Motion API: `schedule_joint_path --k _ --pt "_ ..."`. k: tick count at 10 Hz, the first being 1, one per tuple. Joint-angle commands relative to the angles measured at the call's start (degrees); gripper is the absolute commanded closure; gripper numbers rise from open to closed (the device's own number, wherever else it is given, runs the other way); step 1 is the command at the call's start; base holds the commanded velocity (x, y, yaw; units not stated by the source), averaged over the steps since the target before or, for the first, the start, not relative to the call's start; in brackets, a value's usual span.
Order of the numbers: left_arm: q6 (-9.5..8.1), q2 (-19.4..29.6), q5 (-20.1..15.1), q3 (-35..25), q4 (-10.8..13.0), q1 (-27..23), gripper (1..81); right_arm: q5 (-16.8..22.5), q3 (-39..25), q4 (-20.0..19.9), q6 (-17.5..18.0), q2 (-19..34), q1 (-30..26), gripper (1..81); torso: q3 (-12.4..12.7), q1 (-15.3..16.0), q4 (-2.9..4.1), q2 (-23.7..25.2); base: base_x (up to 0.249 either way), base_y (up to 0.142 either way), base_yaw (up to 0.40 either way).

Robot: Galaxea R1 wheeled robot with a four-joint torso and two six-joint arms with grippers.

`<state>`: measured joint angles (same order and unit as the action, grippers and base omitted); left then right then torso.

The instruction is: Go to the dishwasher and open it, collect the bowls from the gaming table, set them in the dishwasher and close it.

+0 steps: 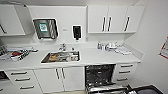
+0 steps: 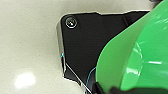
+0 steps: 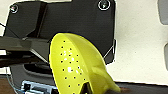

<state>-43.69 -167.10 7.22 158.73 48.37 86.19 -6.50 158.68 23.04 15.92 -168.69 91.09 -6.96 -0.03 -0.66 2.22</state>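
The dishwasher (image 1: 100,75) stands open under the white counter, its dark inside showing and its door (image 1: 106,89) folded down toward me. A green bowl (image 2: 135,57) hangs large and close in the left wrist view above a pale floor, with my left gripper (image 2: 105,89) shut on its rim. In the right wrist view a yellow bowl (image 3: 75,67) dotted with small holes is held on edge, my right gripper (image 3: 87,89) shut on its lower rim. The gaming table is out of view.
A steel sink (image 1: 61,57) with dishes in it lies left of the dishwasher. A dish rack (image 1: 15,53) sits at the far left. Drawers (image 1: 126,72) flank the dishwasher's right, then a wall. Small items (image 1: 111,46) stand on the counter.
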Motion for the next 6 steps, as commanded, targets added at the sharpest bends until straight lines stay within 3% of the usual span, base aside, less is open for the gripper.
schedule_joint_path --k 1,6 --pt "0.01 0.71 -2.29 0.44 -0.12 -2.29 81.1 2.72 0.39 0.16 -0.01 0.88 -1.82 81.1 0.00 0.03 0.00 0.00 0.110 0.000 0.000" --pt "0.01 0.61 -2.29 0.44 -0.12 -2.47 81.1 2.72 0.39 -0.19 0.08 0.88 -2.00 81.1 0.02 0.03 0.00 0.04 0.112 0.000 0.000"
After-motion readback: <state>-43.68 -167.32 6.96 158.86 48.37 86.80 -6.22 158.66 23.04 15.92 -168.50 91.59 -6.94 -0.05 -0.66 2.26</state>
